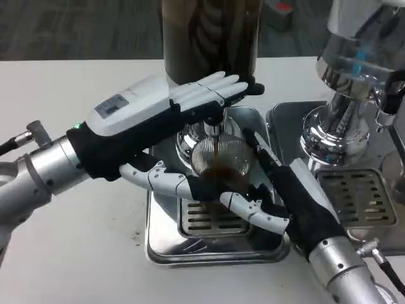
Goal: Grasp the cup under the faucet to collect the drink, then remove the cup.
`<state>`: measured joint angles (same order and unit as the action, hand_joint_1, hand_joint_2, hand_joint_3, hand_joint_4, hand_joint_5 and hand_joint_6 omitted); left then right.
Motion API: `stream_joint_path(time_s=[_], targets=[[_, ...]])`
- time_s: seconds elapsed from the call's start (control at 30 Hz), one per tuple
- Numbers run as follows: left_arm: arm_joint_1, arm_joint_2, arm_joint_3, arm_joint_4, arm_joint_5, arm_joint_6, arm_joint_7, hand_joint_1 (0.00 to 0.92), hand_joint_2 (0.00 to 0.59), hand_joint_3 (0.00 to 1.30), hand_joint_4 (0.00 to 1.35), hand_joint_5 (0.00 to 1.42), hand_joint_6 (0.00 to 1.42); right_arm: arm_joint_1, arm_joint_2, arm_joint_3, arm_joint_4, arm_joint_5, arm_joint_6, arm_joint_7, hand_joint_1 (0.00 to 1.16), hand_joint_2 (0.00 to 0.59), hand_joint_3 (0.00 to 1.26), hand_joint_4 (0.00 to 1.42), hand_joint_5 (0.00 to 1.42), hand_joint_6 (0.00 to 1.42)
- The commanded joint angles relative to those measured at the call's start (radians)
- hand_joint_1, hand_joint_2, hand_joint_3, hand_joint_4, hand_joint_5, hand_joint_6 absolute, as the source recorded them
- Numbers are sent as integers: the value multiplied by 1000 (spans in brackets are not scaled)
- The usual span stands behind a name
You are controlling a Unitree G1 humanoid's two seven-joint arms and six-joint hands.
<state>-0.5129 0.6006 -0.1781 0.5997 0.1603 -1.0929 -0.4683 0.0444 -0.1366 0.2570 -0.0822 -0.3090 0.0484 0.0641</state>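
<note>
Two hands share the filling step. Right hand [285, 196], entering from 5 o'clock, wraps its fingers around the ribbed clear cup [218, 166] and holds it under the faucet [212, 130], so the dark stream lands inside; the cup is partly full. Left hand [161, 117], entering from 9 o'clock, lies flat with fingers extended over the faucet top, apparently pressing the tap open; it grips nothing. Below, a steel drip tray [212, 250] would catch any spill. At 3 o'clock stands a second dispenser [351, 95]. Both sit on a white table [69, 253], with grey carpet [76, 28] beyond.
</note>
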Motion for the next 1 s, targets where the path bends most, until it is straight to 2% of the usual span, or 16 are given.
stream_joint_path(time_s=[0.03, 0.33, 0.47, 0.53, 0.57, 0.63, 0.67, 0.87, 0.97, 1.0], targets=[[21, 9, -19, 26, 2, 6, -27, 0, 79, 44, 0, 0, 103, -6, 2, -8, 3, 12, -26, -1, 555, 191, 0, 0, 0, 0], [21, -1, -15, 65, -70, 14, -51, 0, 82, 29, 0, 0, 105, -1, 7, -8, 1, 13, -29, -2, 552, 191, 0, 0, 0, 10], [18, -8, -9, 82, -98, 14, -63, 0, 83, 28, 0, 0, 111, -2, 6, -9, 4, 13, -31, -1, 568, 293, 0, 0, 0, 17], [14, -12, -6, 94, -116, 14, -73, 0, 84, 27, 0, 0, 113, -4, 7, -8, 6, 12, -31, -2, 570, 302, 0, 0, 0, 17], [13, -15, -4, 100, -126, 15, -78, 0, 84, 27, 0, 0, 113, -4, 8, -9, 7, 13, -31, -2, 564, 294, 0, 0, 0, 17], [9, -22, 1, 114, -143, 12, -87, 0, 82, 27, 0, 0, 114, -6, 9, -8, 9, 12, -32, -3, 554, 216, 0, 0, 0, 17], [6, -25, 3, 122, -152, 10, -91, 0, 81, 27, 0, 0, 115, -7, 10, -8, 11, 12, -32, -4, 553, 205, 0, 0, 0, 17], [-7, -35, 15, 154, -174, -9, -108, 0, 89, 2, 0, 0, 118, -8, 13, -8, 17, 10, -36, -8, 551, 195, 0, 0, 0, 17], [-12, -39, 20, 164, -183, -13, -117, 0, 89, 0, 0, 0, 118, -7, 15, -9, 19, 9, -38, -11, 559, 211, 0, 0, 0, 17], [-14, -41, 21, 167, -191, -12, -122, 0, 89, 0, 0, 0, 118, -6, 15, -9, 20, 9, -38, -11, 556, 198, 0, 0, 0, 17]])
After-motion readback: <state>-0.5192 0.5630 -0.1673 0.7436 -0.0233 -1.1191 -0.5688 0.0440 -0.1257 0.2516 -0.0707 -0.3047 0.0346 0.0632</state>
